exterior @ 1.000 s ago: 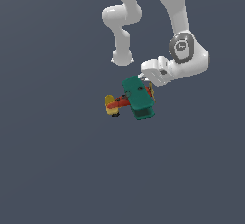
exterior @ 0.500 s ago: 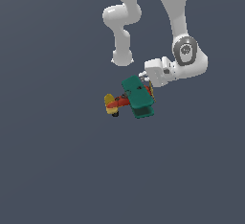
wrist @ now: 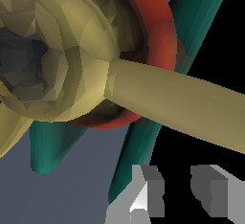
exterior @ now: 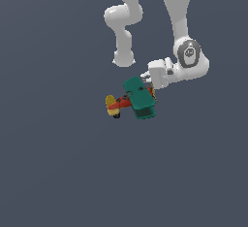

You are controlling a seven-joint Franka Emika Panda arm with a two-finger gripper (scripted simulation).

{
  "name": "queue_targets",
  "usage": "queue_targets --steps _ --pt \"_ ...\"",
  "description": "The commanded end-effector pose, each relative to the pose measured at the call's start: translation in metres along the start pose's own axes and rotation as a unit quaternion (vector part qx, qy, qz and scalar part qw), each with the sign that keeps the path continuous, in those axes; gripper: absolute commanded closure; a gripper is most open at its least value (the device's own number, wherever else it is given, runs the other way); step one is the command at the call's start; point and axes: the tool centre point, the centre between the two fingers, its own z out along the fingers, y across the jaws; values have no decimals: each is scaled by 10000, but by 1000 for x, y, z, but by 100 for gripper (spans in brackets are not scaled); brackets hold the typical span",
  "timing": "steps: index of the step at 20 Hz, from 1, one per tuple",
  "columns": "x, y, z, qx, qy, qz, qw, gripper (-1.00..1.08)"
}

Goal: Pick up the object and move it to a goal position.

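We judge the task to be in its early part: the small toy biplane with broad teal-green wings, red-orange body and yellow tail [exterior: 137,100] sits near the middle of the flat dark grey-blue floor [exterior: 58,172] in the exterior view, not lifted as far as we can tell, and no goal marker shows in either picture, so both the grasp and the carry appear to be left. The white robot arm's gripper [wrist: 177,189] is low at the plane's two o'clock side in the exterior view, close against the wing edge, where its fingers show. In the wrist view the two grey fingertips [wrist: 148,187] stand a little apart with only empty black between them; they pinch nothing, and the yellow propeller blade [wrist: 177,98] and nose fill the picture just ahead of them. Whether a finger touches the plane we cannot tell. Against the frame half a second earlier, the plane lies in the same spot with the same heading, while the wrist housing has shifted only slightly, so the approach seems nearly settled.
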Motion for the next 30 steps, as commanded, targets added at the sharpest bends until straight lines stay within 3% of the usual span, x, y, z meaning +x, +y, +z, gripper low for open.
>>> queue_targets --steps 1,16,30 --pt "-2 -9 19 -138 -130 -70 9998 -20" --pt "-4 -18 8 -862 345 163 9955 -20" --pt "-4 -15 27 -913 386 176 9949 -20"
